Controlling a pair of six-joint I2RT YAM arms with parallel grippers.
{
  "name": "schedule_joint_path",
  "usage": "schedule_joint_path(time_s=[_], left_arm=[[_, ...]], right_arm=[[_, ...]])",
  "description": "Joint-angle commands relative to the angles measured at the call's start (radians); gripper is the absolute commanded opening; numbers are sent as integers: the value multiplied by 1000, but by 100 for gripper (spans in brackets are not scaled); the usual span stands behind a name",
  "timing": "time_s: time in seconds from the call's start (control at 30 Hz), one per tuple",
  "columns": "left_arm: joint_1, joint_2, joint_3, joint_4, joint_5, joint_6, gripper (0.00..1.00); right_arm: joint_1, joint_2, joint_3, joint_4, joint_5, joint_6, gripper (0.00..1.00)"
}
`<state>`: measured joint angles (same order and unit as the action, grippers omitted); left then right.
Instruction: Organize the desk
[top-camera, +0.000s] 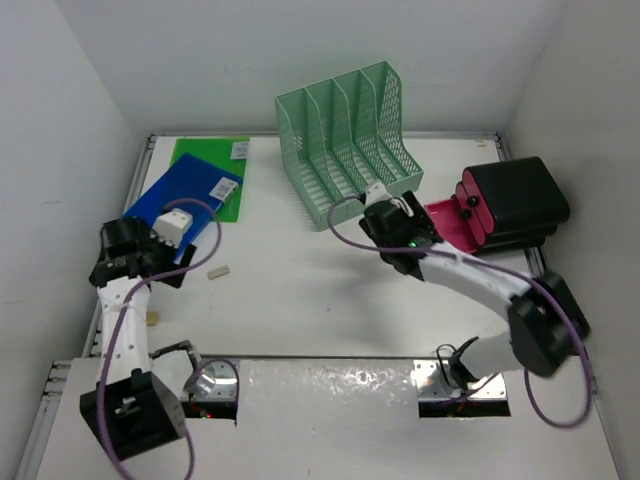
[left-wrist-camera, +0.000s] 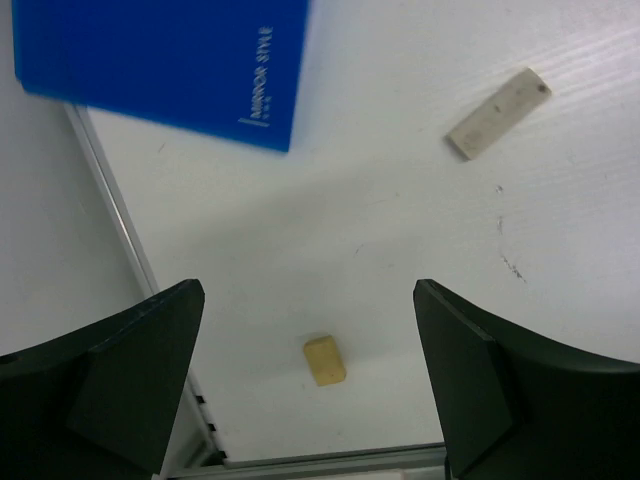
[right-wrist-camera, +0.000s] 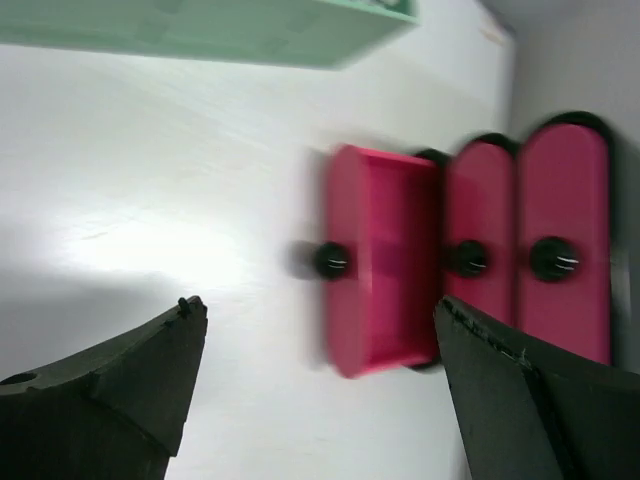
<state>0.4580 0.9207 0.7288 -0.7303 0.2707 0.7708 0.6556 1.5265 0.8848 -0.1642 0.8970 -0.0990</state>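
Twin arms work over the white tabletop (top-camera: 300, 310), which spreads beneath both. At its 9 o'clock edge, the left gripper (left-wrist-camera: 307, 290) hangs wide open and empty above a small yellow block (left-wrist-camera: 325, 360). A blue folder (left-wrist-camera: 160, 60) lies toward 10 o'clock. Farther out, toward 2 o'clock, the right gripper (right-wrist-camera: 315, 305) is spread wide, facing a pulled-out pink drawer (right-wrist-camera: 375, 260) near the green rack (top-camera: 350, 140).

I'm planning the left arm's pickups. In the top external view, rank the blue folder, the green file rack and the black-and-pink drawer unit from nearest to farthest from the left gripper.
1. Blue folder: far left, right beside the left gripper.
2. Green file rack: far centre.
3. Black-and-pink drawer unit: far right, across the table.
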Motion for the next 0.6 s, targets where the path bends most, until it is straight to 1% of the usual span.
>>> schedule_joint_path(time_s=[0.0,0.07,0.1,0.13,0.23,0.33,0.43,0.47,0.57], left_arm=[[-217,16,-6,3,-51,78,84],[-319,39,-51,87,-111,123,85],[-381,67,-74,121,-143,145,85],[-396,82,-106,150,-152,189,84],[-404,159,-118,195,-117,277,79],[-410,236,-112,271,-103,292,77],[-410,315,-94,308,-114,294,77],[-410,349,-86,310,-85,292,77],[-413,386,-75,342,-27,274,78]], right_arm=[[-10,-223,-147,124,-440,73,91],[-10,-291,-208,214,-579,93,90],[-10,-317,-248,230,-699,93,89],[-8,-354,-263,245,-745,126,89],[-7,-382,-296,262,-857,163,86],[-4,-394,-317,259,-874,177,85],[-4,-402,-328,253,-882,185,84],[-4,-404,-331,255,-883,186,84],[-2,-393,-320,246,-882,191,84]])
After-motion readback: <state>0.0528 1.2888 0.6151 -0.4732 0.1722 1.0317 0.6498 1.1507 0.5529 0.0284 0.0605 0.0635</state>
